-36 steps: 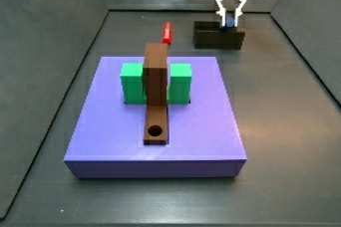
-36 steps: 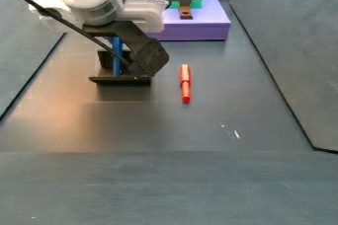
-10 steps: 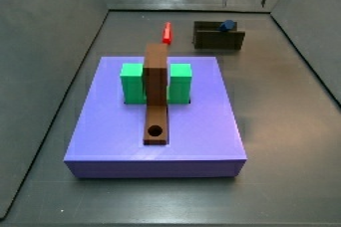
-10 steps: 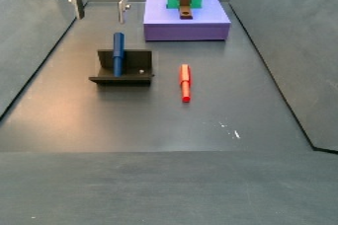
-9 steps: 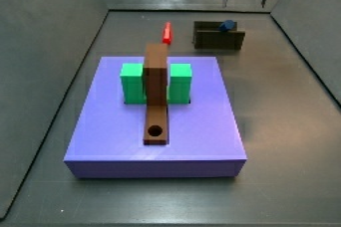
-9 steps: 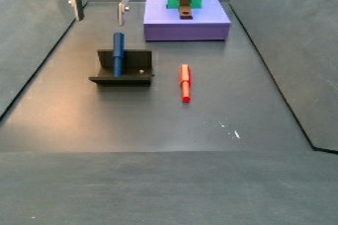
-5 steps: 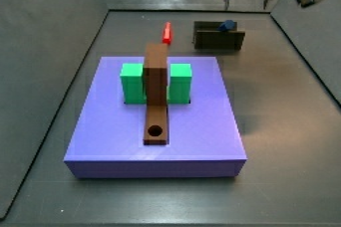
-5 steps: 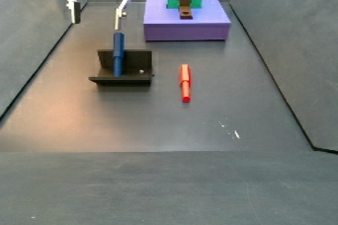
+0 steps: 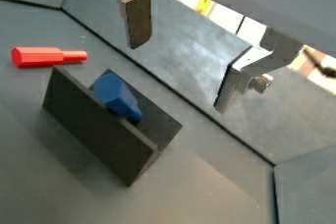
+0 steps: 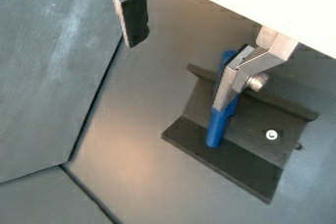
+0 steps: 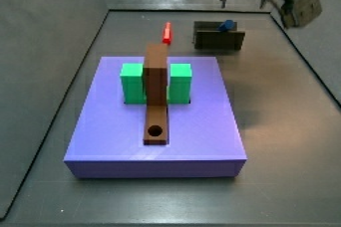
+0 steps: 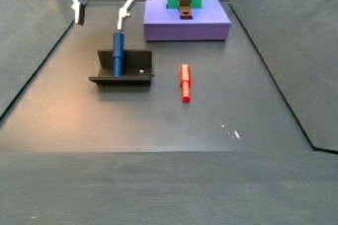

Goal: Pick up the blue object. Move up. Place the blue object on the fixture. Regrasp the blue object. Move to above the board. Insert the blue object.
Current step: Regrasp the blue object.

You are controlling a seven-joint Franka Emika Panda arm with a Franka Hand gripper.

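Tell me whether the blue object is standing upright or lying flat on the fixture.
Neither. In a side view the blue object leans at a slant against the fixture, nothing gripping it. The gripper hovers above, jaws open and empty.

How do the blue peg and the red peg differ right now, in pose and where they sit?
The blue peg leans at a slant in the fixture; the red peg lies flat on the floor beside it. The blue peg sits below the open tool, which holds nothing; the red peg lies off to the side, away from the tool. Both are slim sticks of similar shape, and neither is held.
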